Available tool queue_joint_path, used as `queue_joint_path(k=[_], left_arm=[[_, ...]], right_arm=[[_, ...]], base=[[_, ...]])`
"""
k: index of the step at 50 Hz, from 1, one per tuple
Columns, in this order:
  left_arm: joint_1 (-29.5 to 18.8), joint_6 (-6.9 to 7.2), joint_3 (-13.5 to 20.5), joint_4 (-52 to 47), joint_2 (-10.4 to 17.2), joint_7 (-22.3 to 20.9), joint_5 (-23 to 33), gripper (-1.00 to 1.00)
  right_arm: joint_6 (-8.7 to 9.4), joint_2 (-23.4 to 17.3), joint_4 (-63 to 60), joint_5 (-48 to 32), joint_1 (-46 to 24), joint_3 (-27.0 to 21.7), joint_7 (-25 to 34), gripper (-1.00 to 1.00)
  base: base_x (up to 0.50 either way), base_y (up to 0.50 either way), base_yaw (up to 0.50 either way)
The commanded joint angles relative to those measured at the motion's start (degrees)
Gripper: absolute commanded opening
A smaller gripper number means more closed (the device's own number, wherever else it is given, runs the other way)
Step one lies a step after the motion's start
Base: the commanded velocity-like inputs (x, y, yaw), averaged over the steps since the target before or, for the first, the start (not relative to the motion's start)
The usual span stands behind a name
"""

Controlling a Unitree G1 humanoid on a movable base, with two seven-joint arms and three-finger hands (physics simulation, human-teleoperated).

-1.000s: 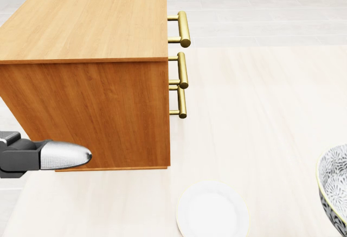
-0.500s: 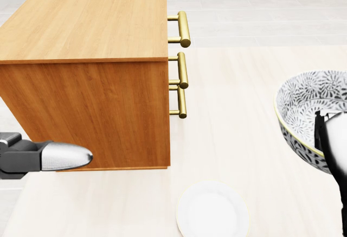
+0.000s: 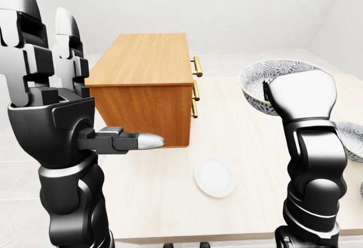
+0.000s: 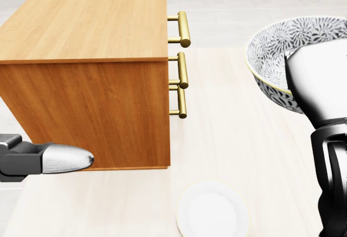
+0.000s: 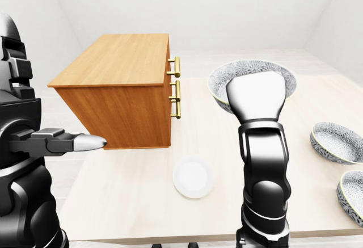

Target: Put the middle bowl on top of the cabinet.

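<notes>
The patterned bowl (image 4: 267, 58), black and white with a yellow rim, hangs in the air right of the wooden cabinet (image 4: 87, 31), about level with the cabinet's top. My right hand (image 5: 254, 92) is shut on its near rim, and the hand's back hides much of the bowl's inside. The bowl tilts a little towards me. My left hand (image 3: 68, 78) is held open to the left of the cabinet, fingers upright and thumb (image 4: 66, 158) pointing right, with nothing in it.
A small white plate (image 5: 193, 177) lies on the pale table (image 5: 125, 202) below the cabinet's right corner. Brass handles (image 4: 182, 28) jut from the cabinet's right face. Two more patterned bowls (image 5: 339, 141) (image 5: 354, 194) sit at the table's right edge.
My right hand has lifted the bowl from the head view's lower right edge up and leftwards, towards the cabinet. The left hand and the camera have stayed put.
</notes>
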Motion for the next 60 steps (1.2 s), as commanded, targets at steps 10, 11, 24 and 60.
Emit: queue_joint_path(k=[10, 11, 24, 60], left_arm=[[-1.73, 0.0, 0.33, 0.55, 0.05, 0.62, -0.08, 1.0], [-1.74, 0.0, 0.33, 0.44, 0.05, 0.64, -0.1, 1.0], [-2.14, 0.0, 0.93, 1.43, 0.11, 1.31, -0.41, 1.0], [-1.78, 0.0, 0.54, 0.85, 0.28, 1.15, -0.13, 1.0]], right_arm=[[0.0, -2.02, 10.33, -0.2, -9.42, 2.34, -1.25, -1.0], [0.0, -2.01, 11.1, -0.47, -9.65, 2.54, -1.72, -1.0], [0.0, -2.54, 15.63, -0.26, -15.59, 3.81, -1.42, -1.0], [4.29, 3.75, 45.34, 6.83, -39.04, 9.85, -14.78, -1.0]], base=[[0.0, 0.0, 0.0], [0.0, 0.0, 0.0], [0.0, 0.0, 0.0], [0.0, 0.0, 0.0]])
